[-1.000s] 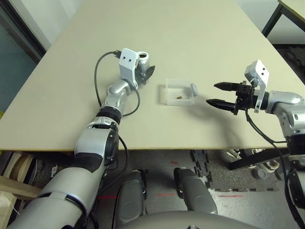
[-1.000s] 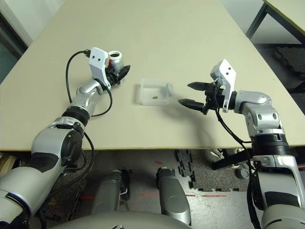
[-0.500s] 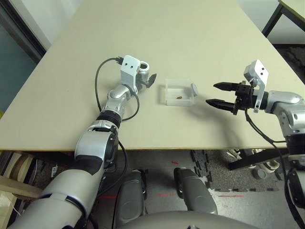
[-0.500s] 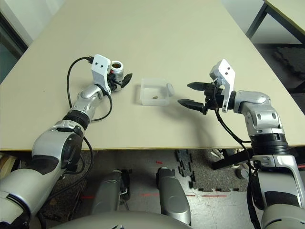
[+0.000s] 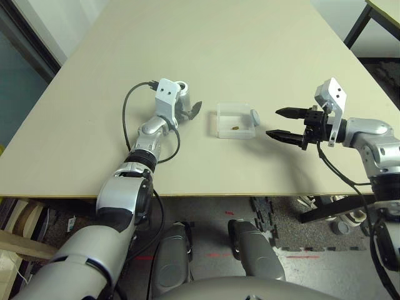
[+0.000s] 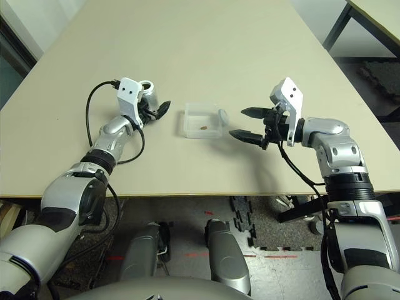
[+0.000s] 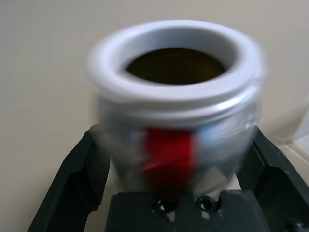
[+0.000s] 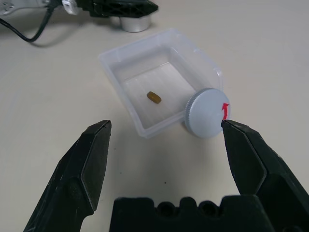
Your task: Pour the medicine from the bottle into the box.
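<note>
The right gripper hovers over the table with its jaws spread wide and empty, aimed at the box just beyond its tips. The grey cap leans against the box's near wall, its red mark facing the right gripper. The medicine lies on the box floor. Farther along, on the box's other side, the left gripper has its jaws open around the bottle, which stands upright on the table, mouth open upward.
</note>
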`<move>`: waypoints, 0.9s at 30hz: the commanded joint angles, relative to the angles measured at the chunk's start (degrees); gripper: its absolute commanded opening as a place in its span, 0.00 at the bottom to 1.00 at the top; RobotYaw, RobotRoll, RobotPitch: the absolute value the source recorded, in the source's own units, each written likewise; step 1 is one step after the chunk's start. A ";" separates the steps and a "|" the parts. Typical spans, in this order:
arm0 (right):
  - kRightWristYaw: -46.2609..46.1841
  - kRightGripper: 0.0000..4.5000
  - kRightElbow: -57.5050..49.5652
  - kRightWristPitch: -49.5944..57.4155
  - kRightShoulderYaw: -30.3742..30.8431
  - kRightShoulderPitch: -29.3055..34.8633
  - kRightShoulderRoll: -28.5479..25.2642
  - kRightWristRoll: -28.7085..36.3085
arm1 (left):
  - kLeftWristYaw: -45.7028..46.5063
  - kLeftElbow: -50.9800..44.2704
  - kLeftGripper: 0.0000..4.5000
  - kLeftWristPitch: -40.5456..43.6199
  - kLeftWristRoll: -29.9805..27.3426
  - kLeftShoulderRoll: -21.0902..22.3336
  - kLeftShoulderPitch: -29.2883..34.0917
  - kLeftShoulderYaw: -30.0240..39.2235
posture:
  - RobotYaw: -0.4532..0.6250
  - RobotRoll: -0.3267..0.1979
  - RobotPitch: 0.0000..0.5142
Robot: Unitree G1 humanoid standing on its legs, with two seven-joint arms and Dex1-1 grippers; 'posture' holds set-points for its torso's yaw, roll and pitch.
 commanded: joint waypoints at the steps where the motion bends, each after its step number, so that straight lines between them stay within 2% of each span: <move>1: 0.01 1.00 1.51 -1.15 0.52 -0.90 0.33 -0.95 | -3.02 -3.11 1.00 1.31 -1.50 1.43 3.18 0.46 | 0.27 0.62 0.28; 6: 0.37 1.00 3.26 -2.11 0.68 -1.77 0.74 -1.41 | -8.34 -9.02 1.00 3.76 -3.31 3.40 8.40 0.48 | 0.28 0.62 0.27; 11: 0.50 1.00 4.85 -2.97 0.50 -2.43 0.96 -1.88 | -13.08 -18.98 1.00 8.81 -6.37 5.20 14.93 0.60 | 0.29 0.62 0.26; 20: -2.04 1.00 6.97 -4.53 -1.11 -2.45 1.37 -2.13 | -17.64 -38.68 1.00 22.51 -12.94 8.34 24.27 0.78 | 0.30 0.62 0.25; 27: -7.75 1.00 7.45 -4.66 -5.20 -1.28 2.39 -0.57 | -18.80 -50.35 1.00 31.26 -17.27 12.60 29.70 2.18 | 0.30 0.62 0.26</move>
